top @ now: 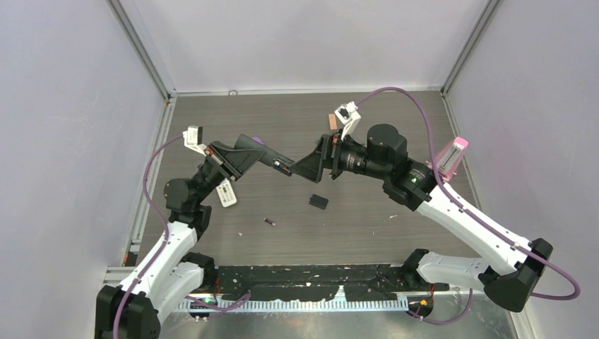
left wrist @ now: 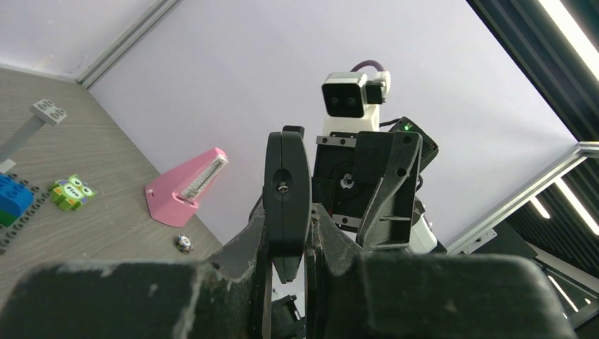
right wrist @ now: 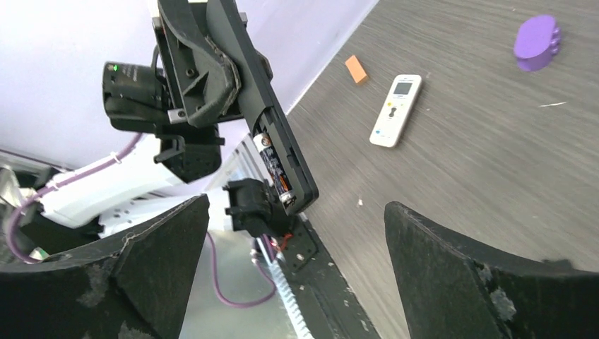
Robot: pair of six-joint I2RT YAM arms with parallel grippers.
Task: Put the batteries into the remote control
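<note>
My left gripper is shut on a black remote control and holds it in the air, its free end toward the right arm. From the left wrist the remote stands edge-on between the shut jaws. In the right wrist view the remote shows its open compartment with a battery inside, orange-red at its lower end. My right gripper is open, wide fingers on either side of the remote's end, not touching it. Another small dark battery lies on the table.
A black battery cover lies mid-table. A white remote rests near the left arm. An orange block, a purple piece and a pink object sit farther off. Toy bricks and a green toy lie by the wall.
</note>
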